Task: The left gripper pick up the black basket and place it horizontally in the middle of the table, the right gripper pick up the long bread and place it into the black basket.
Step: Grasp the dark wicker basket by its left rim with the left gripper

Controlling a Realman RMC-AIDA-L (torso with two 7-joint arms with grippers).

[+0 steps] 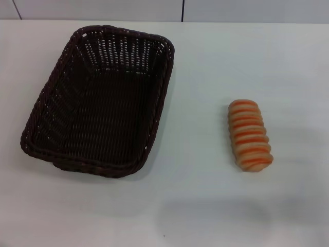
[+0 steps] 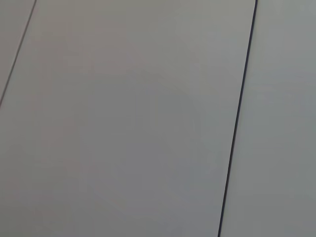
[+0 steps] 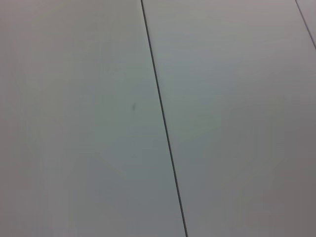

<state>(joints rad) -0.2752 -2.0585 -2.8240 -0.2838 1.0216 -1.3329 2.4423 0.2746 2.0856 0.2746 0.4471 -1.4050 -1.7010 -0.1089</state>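
The black basket (image 1: 100,100) is a large dark woven tray lying on the left half of the white table (image 1: 205,206), its long side running away from me and slightly slanted. It is empty. The long bread (image 1: 249,135), a tan loaf with orange crosswise stripes, lies on the table at the right, well apart from the basket. Neither gripper shows in the head view. Both wrist views show only plain pale panels with thin dark seams, with no fingers, basket or bread in them.
The table's far edge meets a pale panelled wall (image 1: 164,9) with dark seams. Bare white tabletop lies between the basket and the bread and along the front.
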